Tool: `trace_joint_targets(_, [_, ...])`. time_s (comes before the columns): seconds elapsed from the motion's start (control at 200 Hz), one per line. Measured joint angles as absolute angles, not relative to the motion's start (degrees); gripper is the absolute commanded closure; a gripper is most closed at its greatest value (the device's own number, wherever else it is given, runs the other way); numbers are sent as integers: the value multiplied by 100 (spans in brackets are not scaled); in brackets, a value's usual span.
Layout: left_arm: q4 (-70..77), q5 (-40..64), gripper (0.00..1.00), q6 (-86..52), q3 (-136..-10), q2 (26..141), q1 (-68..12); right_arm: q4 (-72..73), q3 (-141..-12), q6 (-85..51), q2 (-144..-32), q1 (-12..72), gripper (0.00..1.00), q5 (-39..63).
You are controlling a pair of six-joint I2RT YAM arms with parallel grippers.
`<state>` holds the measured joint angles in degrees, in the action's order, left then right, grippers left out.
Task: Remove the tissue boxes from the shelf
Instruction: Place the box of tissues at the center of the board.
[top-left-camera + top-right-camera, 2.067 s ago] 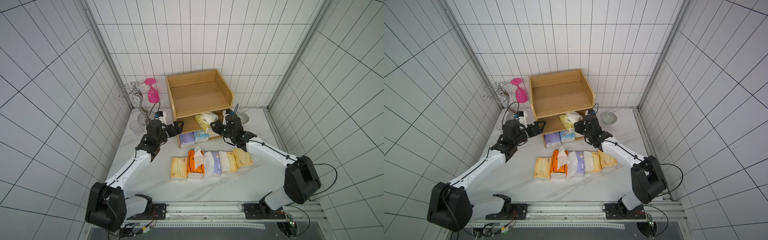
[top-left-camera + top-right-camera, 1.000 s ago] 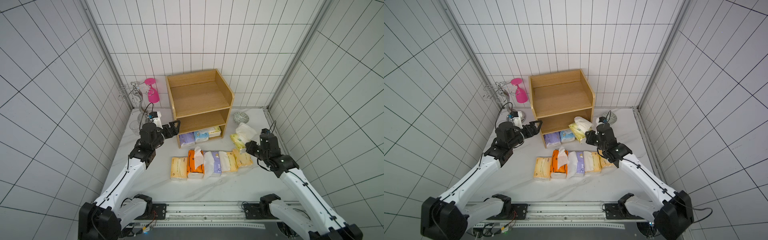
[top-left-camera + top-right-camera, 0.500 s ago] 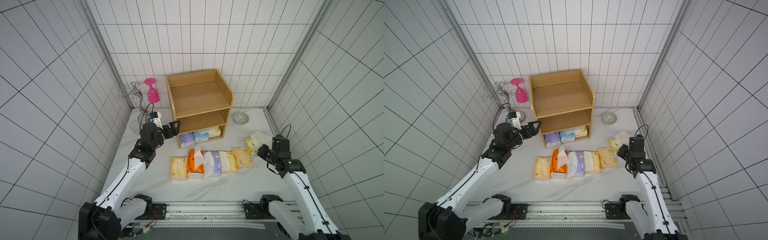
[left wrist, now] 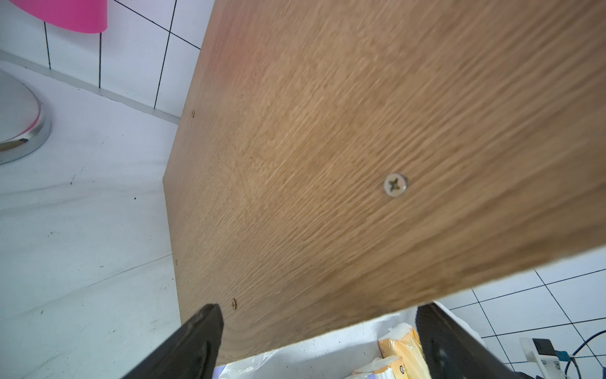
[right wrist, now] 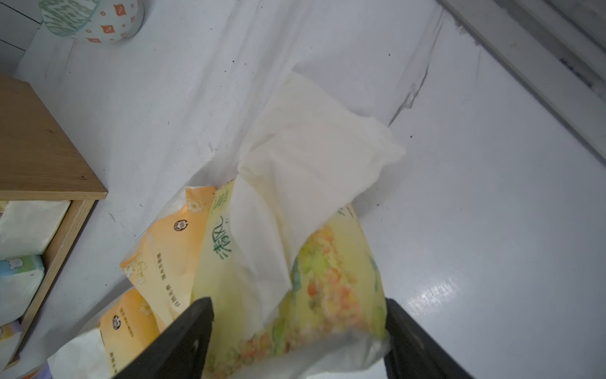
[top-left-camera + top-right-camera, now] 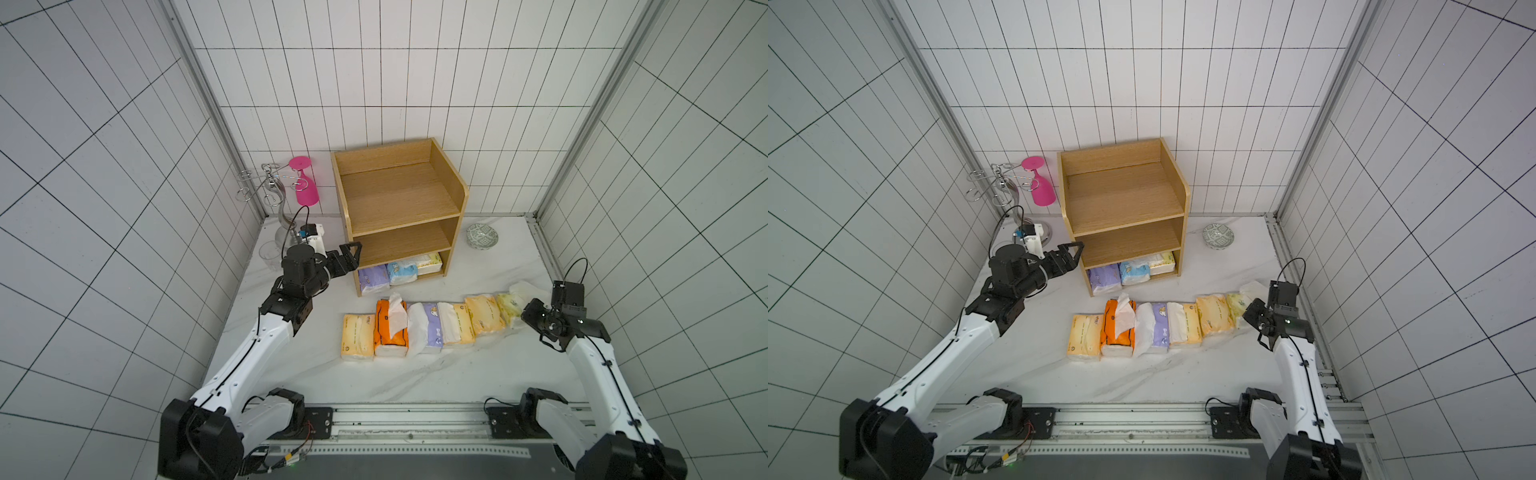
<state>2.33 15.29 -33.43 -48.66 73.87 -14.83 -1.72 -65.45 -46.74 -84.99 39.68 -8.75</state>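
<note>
Tissue pack (image 5: 328,288), yellow-green, lifted off middle tier of shelf (image 6: 399,195) and lowered to table (image 6: 415,382) at right end of row (image 6: 424,328), squeezed in right gripper (image 5: 298,305); left gripper (image 6: 353,255) spread beside shelf; three packs (image 6: 401,272) left on bottom tier

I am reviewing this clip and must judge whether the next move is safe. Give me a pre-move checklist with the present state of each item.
1. Placement: the yellow-green pack is at the end of the row of packs: ok.
2. Release: the right gripper is closed on that pack: not ok.
3. Readiness: the left gripper is open beside the shelf: ok.
4. Top and middle tiers bare: ok.
5. Bottom tier bare: not ok; the purple pack, light blue pack and white pack lie there.
</note>
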Motion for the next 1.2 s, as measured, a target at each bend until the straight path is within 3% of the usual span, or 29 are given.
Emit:
trace_joint_targets(0.075, [233, 1531, 5, -3361, -4866, 7378, -1483, -244, -6453, -4630, -8342, 4034, 90, -764])
trace_joint_targets(0.22, [233, 1529, 5, -3404, -4866, 7321, -1481, -381, -6357, -4554, -8086, 4049, 38, -698])
trace_joint_targets(0.305, [231, 1527, 5, -3406, -4866, 7279, -1479, -408, -6340, -4523, -7940, 4027, 29, -681])
trace_joint_targets(0.725, [193, 1525, 5, -3402, -4866, 7236, -1466, -471, -6353, -4506, -8412, 3675, 15, 25])
trace_joint_targets(0.959, [141, 1525, 5, -3400, -4866, 7218, -1461, -346, -6353, -4431, -8735, 3673, 14, 259])
trace_joint_targets(1.064, [137, 1527, 5, -3400, -4866, 7205, -1457, -130, -6353, -4414, -8803, 3675, 22, 386])
trace_joint_targets(1.199, [126, 1525, 4, -3400, -4866, 7185, -1457, 95, -6353, -4410, -8840, 3675, 50, 429])
